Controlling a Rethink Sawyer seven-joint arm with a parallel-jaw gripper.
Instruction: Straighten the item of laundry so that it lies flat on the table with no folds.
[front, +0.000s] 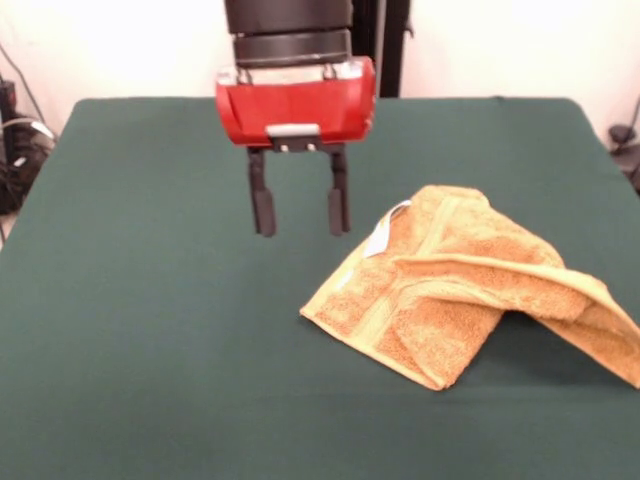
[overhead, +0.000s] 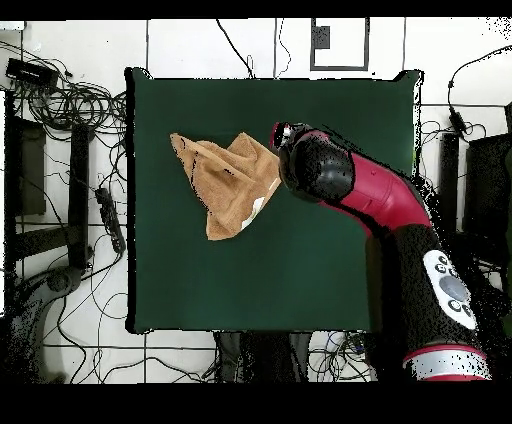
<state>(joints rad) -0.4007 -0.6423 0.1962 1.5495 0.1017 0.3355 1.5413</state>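
Note:
The item of laundry (front: 470, 285) is an orange-tan terry towel, folded over itself and rumpled, lying right of centre on the green table (front: 150, 330). Its small white tag (front: 383, 233) shows at the towel's upper left edge. My gripper (front: 300, 212) hangs open above the table just left of the towel, its two black fingers (front: 263, 208) apart with nothing between them. In the overhead view the towel (overhead: 228, 183) lies in the table's upper left part, and the arm's red and black head (overhead: 312, 165) sits at its right edge, hiding the gripper.
The towel's far right corner reaches toward the table's right edge (front: 632, 250). Cables and equipment (overhead: 70, 100) lie on the floor around the table (overhead: 300, 290).

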